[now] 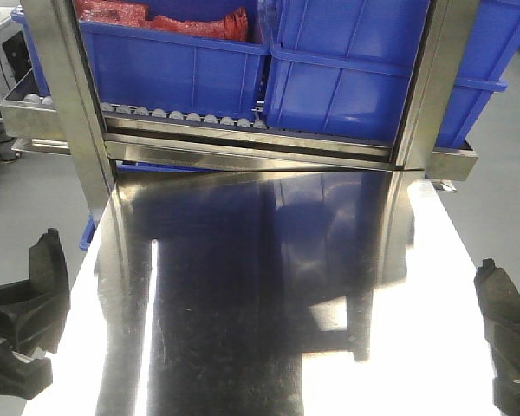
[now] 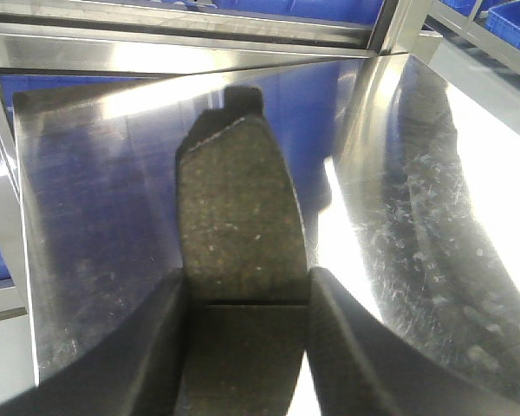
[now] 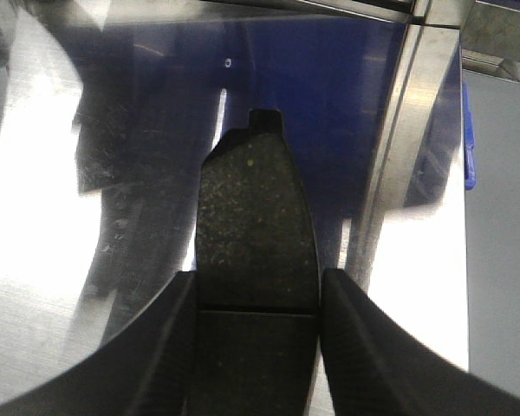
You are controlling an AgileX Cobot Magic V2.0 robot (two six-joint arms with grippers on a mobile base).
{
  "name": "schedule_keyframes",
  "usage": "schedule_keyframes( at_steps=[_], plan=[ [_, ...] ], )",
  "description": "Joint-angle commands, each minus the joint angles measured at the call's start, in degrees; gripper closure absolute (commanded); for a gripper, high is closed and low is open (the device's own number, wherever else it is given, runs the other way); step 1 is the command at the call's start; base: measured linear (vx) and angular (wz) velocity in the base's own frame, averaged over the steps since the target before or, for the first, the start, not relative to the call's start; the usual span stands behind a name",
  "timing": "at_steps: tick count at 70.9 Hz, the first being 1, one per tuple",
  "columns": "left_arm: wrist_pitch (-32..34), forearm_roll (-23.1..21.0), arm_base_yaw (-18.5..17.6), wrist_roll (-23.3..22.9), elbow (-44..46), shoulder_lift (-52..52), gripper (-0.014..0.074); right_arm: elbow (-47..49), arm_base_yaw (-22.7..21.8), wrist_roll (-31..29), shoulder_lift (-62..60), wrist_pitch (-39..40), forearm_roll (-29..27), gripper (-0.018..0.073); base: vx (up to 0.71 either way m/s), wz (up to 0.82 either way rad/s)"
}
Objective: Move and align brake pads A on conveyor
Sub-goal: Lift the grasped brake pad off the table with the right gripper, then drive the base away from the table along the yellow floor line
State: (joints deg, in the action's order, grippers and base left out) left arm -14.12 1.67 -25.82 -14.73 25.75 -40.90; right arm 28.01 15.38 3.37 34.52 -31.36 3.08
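- My left gripper (image 2: 247, 290) clamped a grey-brown, gritty, curved brake pad (image 2: 238, 208), centre frame (groove between the fingers (image 2: 156, 347)).
- My right gripper (image 3: 258, 284) pinched a second dark gritty pad (image 3: 256, 204) over the shiny steel table (image 3: 52, 260).

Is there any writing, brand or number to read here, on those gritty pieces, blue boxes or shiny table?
No readable text in any view.
The left brake pad, held by the left gripper: bare gritty face, no marking.
The right brake pad, in the right gripper: the same.
The blue bins and steel table: no label visible.
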Motion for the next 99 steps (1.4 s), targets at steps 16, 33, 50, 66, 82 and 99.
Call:
schedule_keyframes(
  at_steps=[16, 33, 50, 66, 82, 99],
  plan=[
    [5.47, 0.07, -0.19, 0.07, 1.70, 0.44, 0.0388, 1.74, -0.26, -0.46, 0.00, 4.75, 0.21, 0.0517, 0.00, 0.00],
    [5.47, 0.07, -0.19, 0.07, 1.70, 0.44, 0.0388, 1.74, -0.26, -0.46, 0.00, 4.75, 0.21, 0.0517, 0.00, 0.00],
    [5.47, 0.07, -0.19, 0.07, 1.70, 0.44, 0.0388, 1.74, -0.26, -0.46, 0.00, 4.75, 0.21, 0.0517, 0.00, 0.00],
    [5.47, 0.07, -0.19, 0.07, 1.70, 0.32, 0.0388, 1.74, -0.26, -0.46, 0.00, 4.75, 0.21, 0.0517, -0.05, 0.04],
    [5.47, 0.07, -0.19, 0.07, 1.70, 0.32, 0.0388, 1.74, -0.26, -0.46, 0.00, 4.54, 0.15, 0.0517, -0.12, 0.35],
    [5.47, 0.07, -0.19, 0.07, 1.70, 0.32, 0.0388, 1.74, -0.26, -0.40, 0.00, 4.55, 0.15, 0.0517, -0.10, 0.69]
  ],
)
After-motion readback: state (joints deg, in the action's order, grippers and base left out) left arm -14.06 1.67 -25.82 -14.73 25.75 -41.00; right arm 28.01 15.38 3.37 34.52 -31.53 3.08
